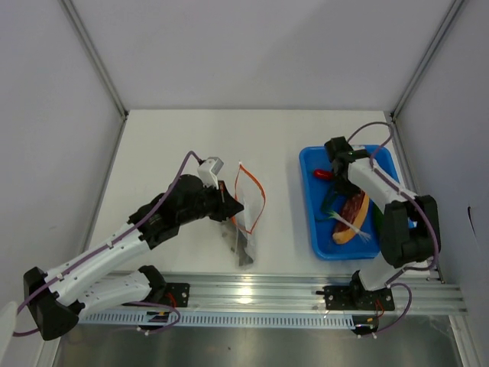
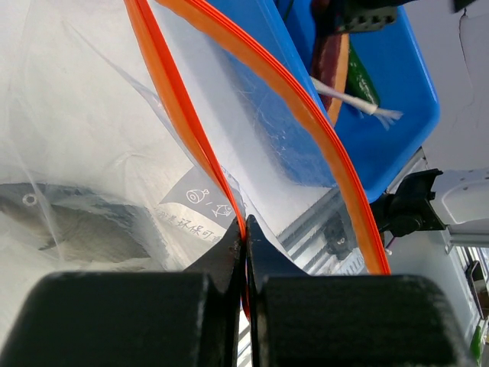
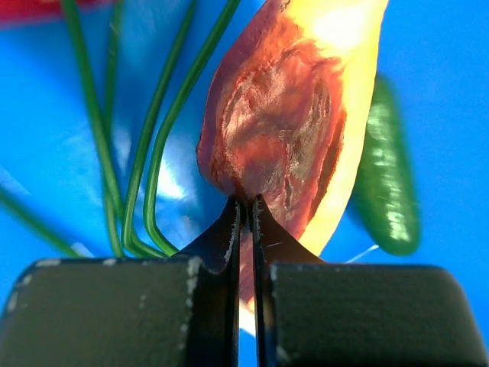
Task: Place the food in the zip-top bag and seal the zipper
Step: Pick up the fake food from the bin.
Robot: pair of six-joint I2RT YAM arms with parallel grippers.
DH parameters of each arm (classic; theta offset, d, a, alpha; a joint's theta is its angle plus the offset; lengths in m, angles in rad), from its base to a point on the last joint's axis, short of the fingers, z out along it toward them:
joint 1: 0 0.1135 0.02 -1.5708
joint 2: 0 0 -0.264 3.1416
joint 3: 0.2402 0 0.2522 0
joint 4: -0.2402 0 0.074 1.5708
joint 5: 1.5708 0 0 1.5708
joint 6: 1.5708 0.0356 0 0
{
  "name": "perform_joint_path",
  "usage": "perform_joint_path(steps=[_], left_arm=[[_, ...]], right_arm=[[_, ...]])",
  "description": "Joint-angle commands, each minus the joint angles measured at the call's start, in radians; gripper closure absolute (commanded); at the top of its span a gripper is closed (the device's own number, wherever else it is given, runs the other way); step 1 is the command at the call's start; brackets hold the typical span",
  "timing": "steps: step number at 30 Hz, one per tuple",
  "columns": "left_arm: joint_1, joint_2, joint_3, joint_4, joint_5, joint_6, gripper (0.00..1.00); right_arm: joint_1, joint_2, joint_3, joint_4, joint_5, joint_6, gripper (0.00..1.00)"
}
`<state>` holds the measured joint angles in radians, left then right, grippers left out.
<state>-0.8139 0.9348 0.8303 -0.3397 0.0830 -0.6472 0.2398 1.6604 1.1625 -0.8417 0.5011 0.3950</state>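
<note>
The left gripper [image 2: 246,229] pinches the orange-red zipper strip [image 2: 189,130] of a seemingly limp, slippery clear plastic bag [image 1: 243,243] mid-table, while the right gripper [image 3: 246,206] clamps the end of a likely light, stiff dark red toy sausage [image 3: 275,130] in the blue plastic tray [image 1: 309,222].

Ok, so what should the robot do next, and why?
Probably lift the sausage in bun out of the blue tray: the right pincer looks shut on its end, and the left pincer holds the zip-top bag open by its zipper.
</note>
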Motion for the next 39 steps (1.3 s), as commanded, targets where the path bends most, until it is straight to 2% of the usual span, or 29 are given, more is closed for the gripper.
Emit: perform_joint_path(steps=[1,3,9,18,27,30,33,39], left_arm=[[0.009,-0.014,0.000,0.018,0.012,-0.006,0.99],[0.009,-0.013,-0.002,0.018,0.014,-0.008,0.99],[0.009,-0.008,-0.003,0.018,0.014,-0.009,1.00],[0.007,-0.013,-0.007,0.016,0.024,-0.017,0.99],[0.007,-0.002,-0.005,0.018,0.029,-0.019,0.99],[0.007,0.002,-0.002,0.015,0.032,-0.019,0.99],[0.009,0.009,0.006,0.013,0.035,-0.019,1.00],[0.007,0.018,0.018,0.011,0.050,-0.026,0.99]], right_arm=[[0.001,-0.157,0.098,-0.034,0.062,-0.007,1.00],[-0.005,-0.229,0.124,-0.049,0.047,-0.025,1.00],[-0.045,-0.393,0.175,0.018,-0.140,-0.068,1.00],[-0.063,-0.511,0.210,0.062,-0.122,-0.114,1.00],[-0.033,-0.565,0.299,0.118,-0.491,-0.065,1.00],[-0.001,-0.586,0.309,0.196,-0.625,-0.021,1.00],[0.056,-0.588,0.309,0.297,-0.690,0.001,1.00],[0.213,-0.564,0.307,0.498,-0.704,0.039,1.00]])
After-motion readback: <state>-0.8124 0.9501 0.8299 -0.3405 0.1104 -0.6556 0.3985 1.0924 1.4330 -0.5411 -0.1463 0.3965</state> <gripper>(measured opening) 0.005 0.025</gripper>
